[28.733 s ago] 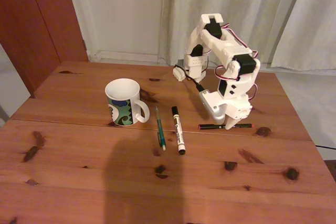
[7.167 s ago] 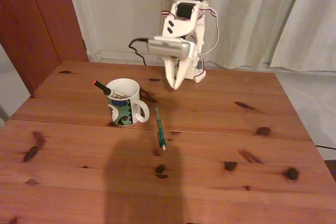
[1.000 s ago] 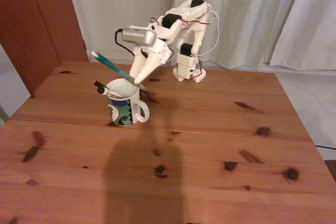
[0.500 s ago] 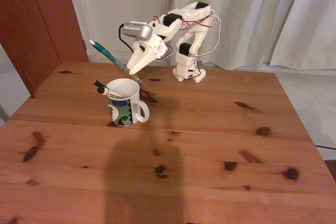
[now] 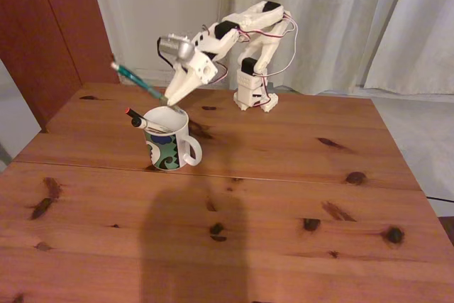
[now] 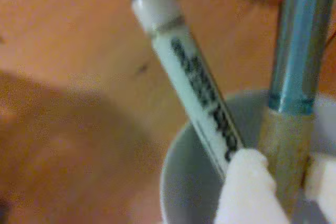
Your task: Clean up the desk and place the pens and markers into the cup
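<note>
Gripping teal-green pen (image 5: 133,79), gripper (image 5: 169,99) now lower, over cup (image 5: 169,140) rim.

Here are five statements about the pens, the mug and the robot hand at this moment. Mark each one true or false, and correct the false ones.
1. The gripper holds the teal pen. True.
2. The teal pen stands upright inside the mug. False: it is tilted, its lower end at the rim, its upper end pointing up and to the left in the fixed view.
3. A white marker already leans inside the mug. True.
4. One pen lies loose on the table. False: no pen lies on the wood.
5. The mug lies on its side. False: it stands upright, handle to the right in the fixed view.
</note>
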Controlling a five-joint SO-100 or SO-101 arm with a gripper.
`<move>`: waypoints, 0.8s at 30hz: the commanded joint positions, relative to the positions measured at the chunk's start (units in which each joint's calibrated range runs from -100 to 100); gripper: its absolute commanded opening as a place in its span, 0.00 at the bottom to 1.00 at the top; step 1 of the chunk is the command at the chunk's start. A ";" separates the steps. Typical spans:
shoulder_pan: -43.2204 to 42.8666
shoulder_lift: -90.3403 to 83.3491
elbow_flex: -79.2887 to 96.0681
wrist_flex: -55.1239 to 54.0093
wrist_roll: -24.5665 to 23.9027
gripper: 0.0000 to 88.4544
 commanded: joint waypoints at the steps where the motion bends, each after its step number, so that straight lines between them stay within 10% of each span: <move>1: 0.46 3.76 -6.67 -1.51 0.28 0.01; 18: 0.46 10.54 -9.74 -1.43 0.54 0.01; 24: 0.46 10.63 -9.56 -0.65 3.58 0.16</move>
